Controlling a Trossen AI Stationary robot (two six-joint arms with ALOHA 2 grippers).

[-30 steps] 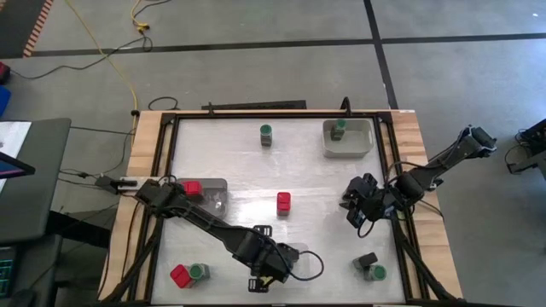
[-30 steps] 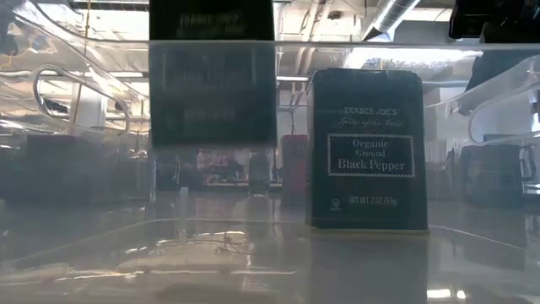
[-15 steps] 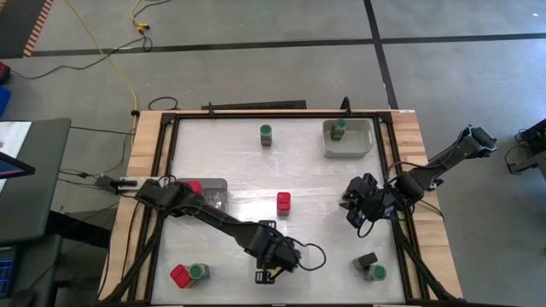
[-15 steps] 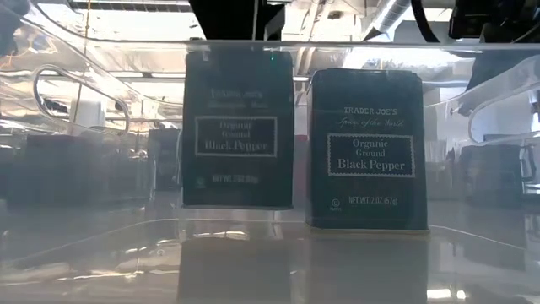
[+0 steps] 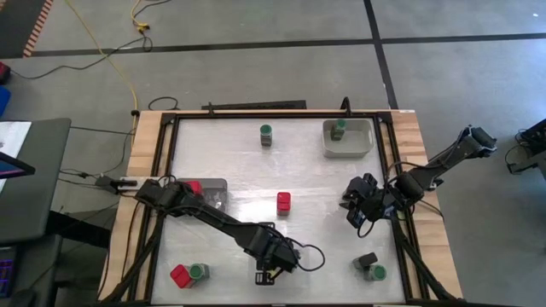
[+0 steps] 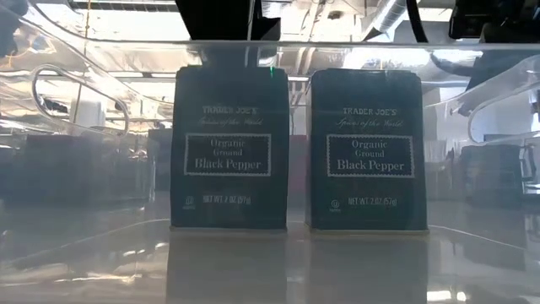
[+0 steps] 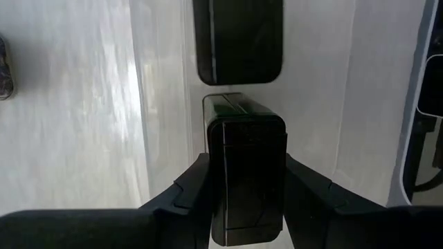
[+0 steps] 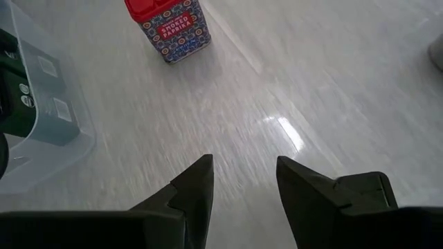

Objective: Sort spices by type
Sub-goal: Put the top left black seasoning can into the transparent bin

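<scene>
Now left claw pinches a black pepper tin; right claw spread, empty.

Both arms are dark, near-black machines built of slim jointed segments. From above, the left arm shows as a long chain of tube-like links with bulkier blocks at the joints, and thin black cables loop out beside its wrist. The right arm has the same build, with a rounded, grey-tinged joint housing at its outer end and a cluster of boxy black parts near its wrist. The left pincer has two matte black fingers with angular, faceted inner faces that widen toward a broad black base. The right pincer has matching fingers: wedge-shaped, smooth, dark plastic with sharp bevelled edges.
</scene>
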